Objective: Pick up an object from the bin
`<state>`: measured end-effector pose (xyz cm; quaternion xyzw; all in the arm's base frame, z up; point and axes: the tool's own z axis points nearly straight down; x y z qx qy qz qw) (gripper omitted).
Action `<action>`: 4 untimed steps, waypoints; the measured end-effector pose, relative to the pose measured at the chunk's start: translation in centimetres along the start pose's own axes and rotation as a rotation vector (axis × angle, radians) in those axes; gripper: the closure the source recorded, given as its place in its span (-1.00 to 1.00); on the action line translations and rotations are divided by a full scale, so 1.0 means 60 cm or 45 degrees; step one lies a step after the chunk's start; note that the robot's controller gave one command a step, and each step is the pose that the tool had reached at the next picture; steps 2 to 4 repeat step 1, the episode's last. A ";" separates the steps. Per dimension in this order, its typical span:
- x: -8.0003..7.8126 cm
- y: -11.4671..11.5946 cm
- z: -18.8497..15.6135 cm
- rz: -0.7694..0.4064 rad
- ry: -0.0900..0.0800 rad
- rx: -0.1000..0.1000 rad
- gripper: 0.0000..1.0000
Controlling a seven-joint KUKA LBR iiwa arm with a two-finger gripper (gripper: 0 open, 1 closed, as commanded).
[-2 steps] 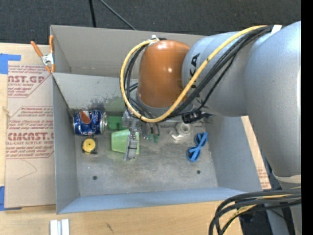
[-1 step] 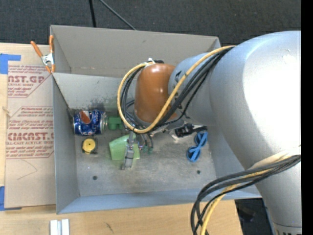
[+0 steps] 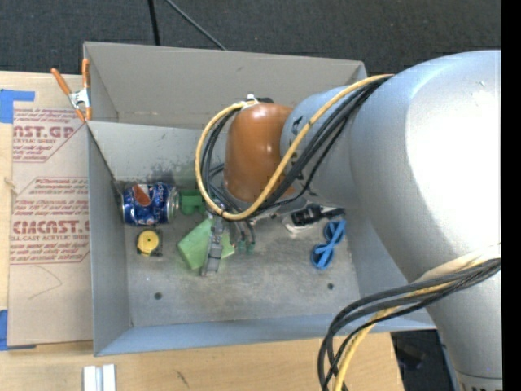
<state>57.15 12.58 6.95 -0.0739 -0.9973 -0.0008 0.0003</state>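
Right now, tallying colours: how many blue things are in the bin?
2: a blue drink can lying at left, a blue looped thing at right. The arm may hide others.

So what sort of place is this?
Probably a robotics test lab: a big silver robot arm reaches into a grey metal bin of odd bits, like a blue drink can.

Floor (image 3: 326, 15): dark speckled carpet, the straight legs of a black stand rest on it. Table (image 3: 244, 365): pale wood, evenly lit.

Bulky silver-white arm (image 3: 423, 161), orange wrist cover (image 3: 252, 153), looped black and yellow cables (image 3: 202, 149)
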 end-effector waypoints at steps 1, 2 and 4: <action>0.074 0.060 -0.223 0.006 -0.009 -0.005 1.00; 0.074 0.060 -0.223 0.006 -0.009 -0.005 1.00; 0.074 0.060 -0.223 0.006 -0.009 -0.005 1.00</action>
